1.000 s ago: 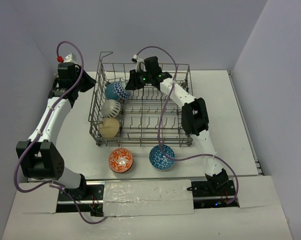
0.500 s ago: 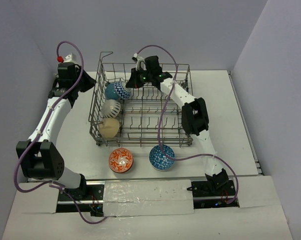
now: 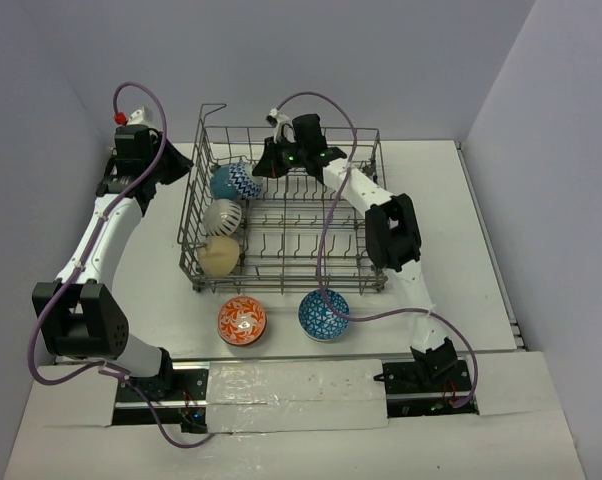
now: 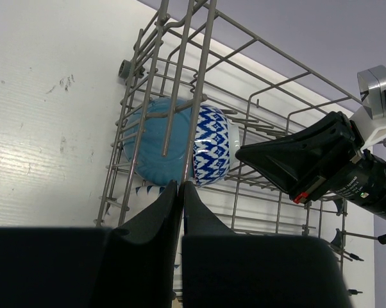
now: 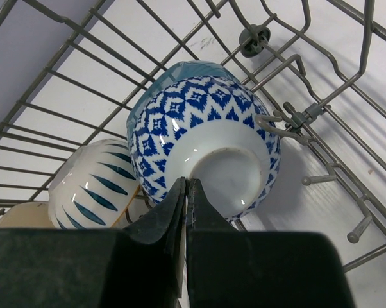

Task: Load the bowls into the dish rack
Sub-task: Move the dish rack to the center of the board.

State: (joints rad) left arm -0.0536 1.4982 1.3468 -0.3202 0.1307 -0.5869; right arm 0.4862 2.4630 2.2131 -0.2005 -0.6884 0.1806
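The white table (image 3: 461,250) carries the dish rack (image 3: 291,245) toward its far side, between the two arms. The rack is the only container that holds anything. Three bowls stand on edge in its left row of tines. The blue-and-white bowl (image 3: 235,182) is in the far left corner, its plain blue inside facing the left wall and its white foot facing right. Just nearer comes the striped bowl (image 3: 222,215), white with dark teal streaks. The cream bowl (image 3: 219,255) is nearest, by the near left corner. The middle and right rows of the rack hold no bowl.

Two bowls sit upright on the table just beside the rack's near wall. The orange bowl (image 3: 242,321) is on the left and the blue bowl (image 3: 323,314) on the right, a little apart from each other.

The right gripper (image 3: 266,160) reaches into the far part of the rack, its fingers clenched together with nothing between them. Its tips point at the foot of the blue-and-white bowl, and whether they touch it cannot be told. The left gripper (image 3: 176,162) is outside the rack's left wall near the far corner, its fingers closed on a wire of that wall.

Compared with a second ago, the right gripper's fingers have closed, and its wrist has shifted only slightly. The left arm, the rack and all five bowls are where they were.
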